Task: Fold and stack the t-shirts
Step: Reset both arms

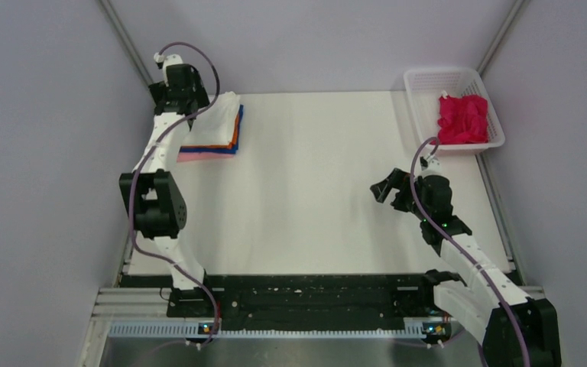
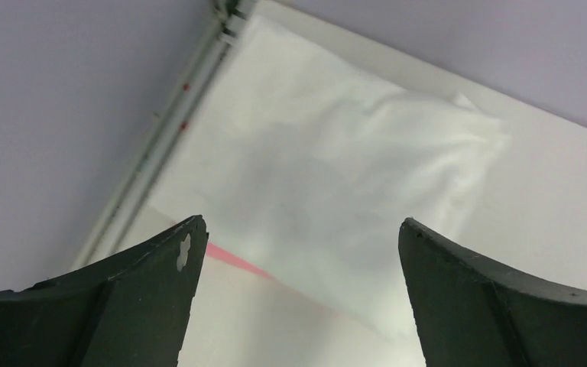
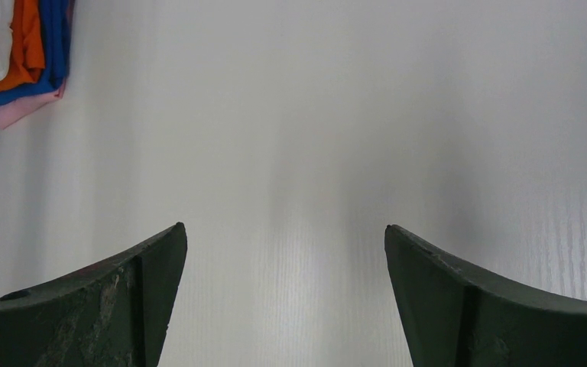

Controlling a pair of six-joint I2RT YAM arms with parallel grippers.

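Lying as a flat folded stack at the far-left table corner: smooth white t-shirt (image 2: 336, 176) on top, then orange t-shirt (image 3: 27, 42), blue t-shirt (image 3: 53, 46), pink t-shirt (image 3: 15, 113) at bottom. Magenta t-shirt (image 1: 462, 118) sits crumpled in the white plastic mesh basket (image 1: 443, 73), far right. L gripper (image 2: 302, 229) hovers over the stack w/ fingers spread, holding nothing. R gripper (image 3: 284, 233) is also spread wide, over the matte white table (image 1: 313, 168) w/ fine grain. Pale grey walls (image 1: 313, 38) around.
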